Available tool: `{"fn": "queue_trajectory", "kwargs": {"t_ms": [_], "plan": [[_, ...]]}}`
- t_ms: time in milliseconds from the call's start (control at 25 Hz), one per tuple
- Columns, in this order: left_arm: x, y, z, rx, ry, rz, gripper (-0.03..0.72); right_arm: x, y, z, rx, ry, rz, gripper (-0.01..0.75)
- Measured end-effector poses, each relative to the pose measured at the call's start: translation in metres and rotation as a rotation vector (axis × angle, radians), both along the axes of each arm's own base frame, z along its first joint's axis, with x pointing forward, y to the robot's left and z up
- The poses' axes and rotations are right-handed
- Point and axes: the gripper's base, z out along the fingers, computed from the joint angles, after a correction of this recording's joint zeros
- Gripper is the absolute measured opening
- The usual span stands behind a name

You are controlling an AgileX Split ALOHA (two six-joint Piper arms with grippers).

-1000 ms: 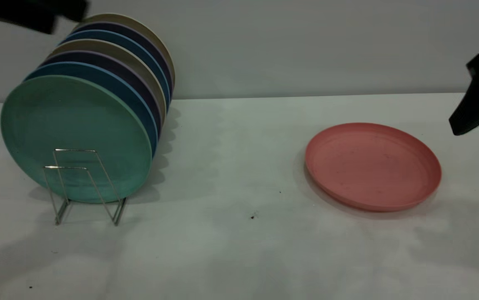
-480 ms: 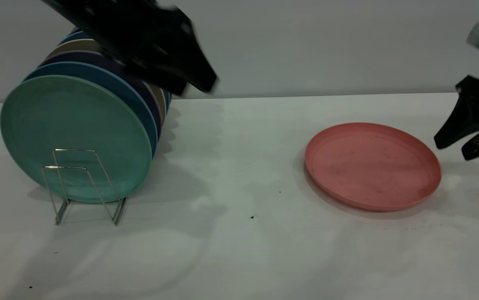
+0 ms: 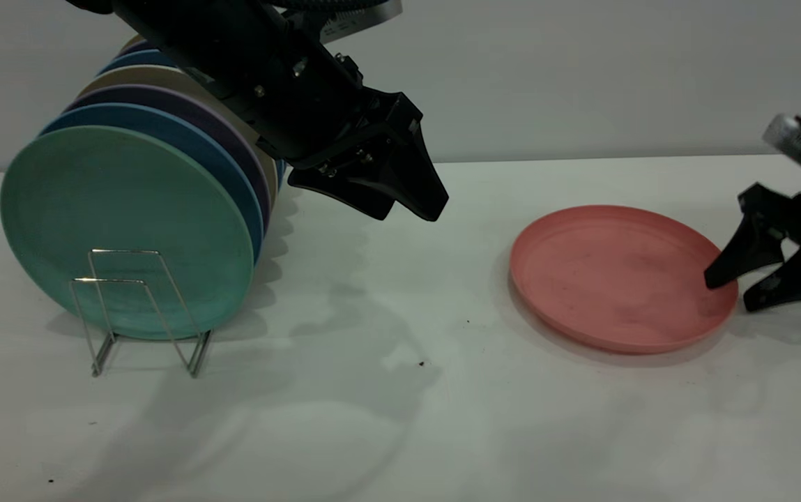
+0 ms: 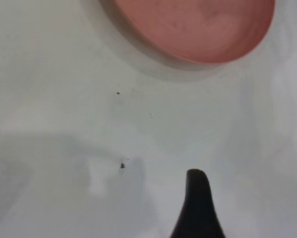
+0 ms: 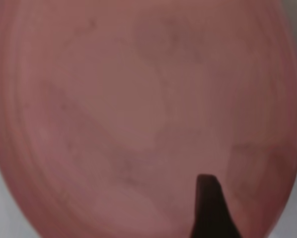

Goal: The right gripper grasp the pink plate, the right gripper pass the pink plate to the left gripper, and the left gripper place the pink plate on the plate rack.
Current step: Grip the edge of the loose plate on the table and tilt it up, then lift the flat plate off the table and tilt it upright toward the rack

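The pink plate [image 3: 616,275] lies flat on the white table, right of centre. My right gripper [image 3: 729,294], with its silver knob, is open at the plate's right rim. One finger is over the plate's inside and the other is outside the rim. In the right wrist view the plate [image 5: 138,109] fills the picture under one dark finger [image 5: 210,210]. My left gripper [image 3: 408,209] is open and empty in the air between the rack and the plate. Its wrist view shows one finger [image 4: 197,206] and the plate [image 4: 198,25] farther off. The wire plate rack [image 3: 142,307] stands at the left.
The rack holds several upright plates, with a green plate [image 3: 121,223] at the front and blue, purple and beige ones behind. Two wire loops stand in front of the green plate. The white table [image 3: 386,418] meets a grey wall behind.
My left arm swung in from the upper left and down toward the table's middle. My right gripper came down and leftward to the pink plate's right rim.
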Motion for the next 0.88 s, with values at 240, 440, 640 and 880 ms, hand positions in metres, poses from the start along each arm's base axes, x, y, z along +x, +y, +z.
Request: {"fn": "queue_trajectory", "kwargs": {"t_ms": [240, 440, 640, 880], "plan": [[0.000, 0.000, 0.000, 0.000, -0.003, 0.003, 0.590, 0.001, 0.003, -0.009, 0.036, -0.009, -0.009, 0.398], [0.004, 0.001, 0.000, 0.006, -0.037, 0.030, 0.590, 0.005, 0.003, -0.010, 0.056, -0.056, -0.035, 0.090], [0.005, 0.001, 0.000, 0.006, -0.040, 0.034, 0.590, 0.004, 0.015, -0.001, 0.172, -0.106, 0.075, 0.016], [0.002, 0.001, 0.000, -0.002, -0.003, 0.032, 0.590, 0.002, 0.043, 0.018, 0.288, -0.214, 0.293, 0.016]]}}
